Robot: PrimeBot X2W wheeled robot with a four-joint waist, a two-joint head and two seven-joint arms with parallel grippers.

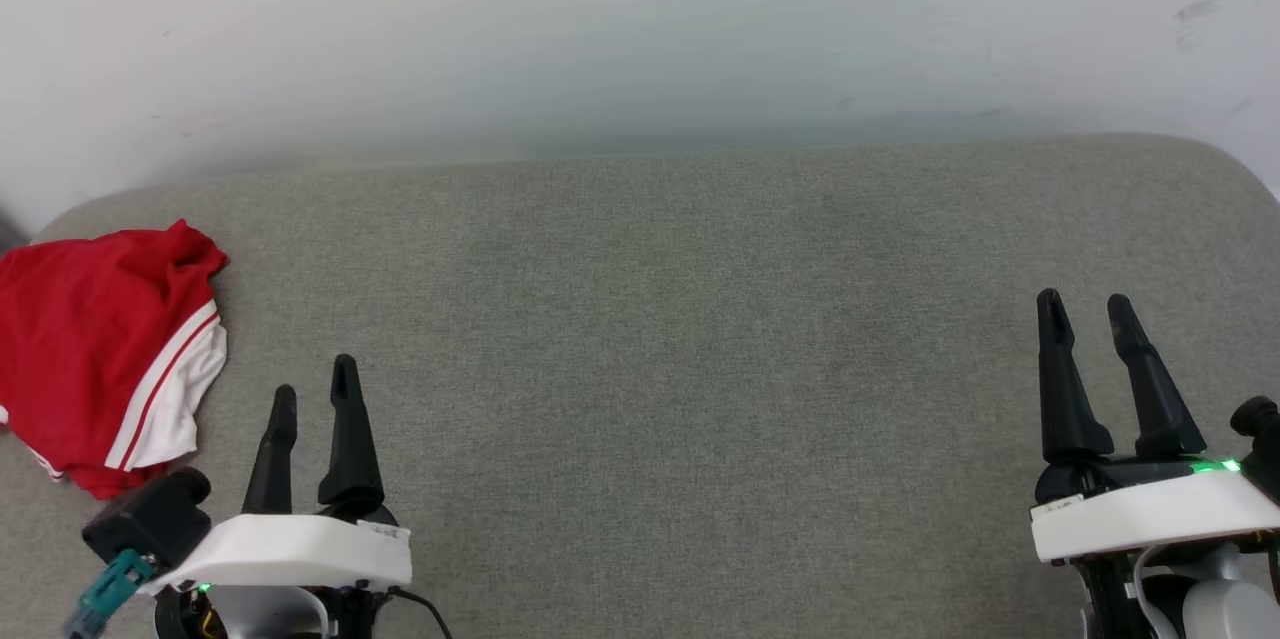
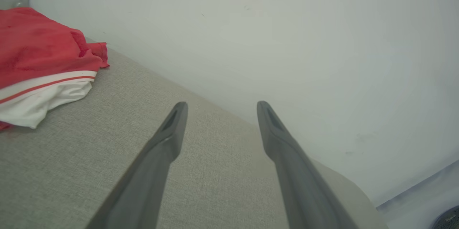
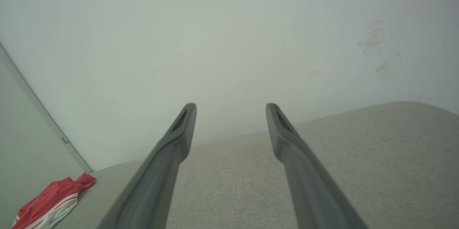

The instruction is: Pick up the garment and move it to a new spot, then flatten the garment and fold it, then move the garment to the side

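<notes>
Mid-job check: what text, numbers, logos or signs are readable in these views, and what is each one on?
Nothing is legible.
On the garment: bunched red and white cloth with stripe trim, no letters or number on the folds facing the cameras.
On the left gripper: a white sticker with tiny print, too small to read.
On the right gripper: a pale tag, also too small to read.

The left gripper [image 1: 315, 377] has two long black fingers [image 1: 350, 439], narrow at the tips, each with a long hollow near the tip. They rise from a flat white housing [image 1: 290, 549] with a small green light [image 1: 204, 587]. On its side there is a black block [image 1: 150, 519] with a teal plug [image 1: 110, 594], and a thin black cable [image 1: 425, 609]. The right gripper [image 1: 1083, 299] looks the same, with a grey rounded forearm [image 1: 1210, 614] below it.
</notes>
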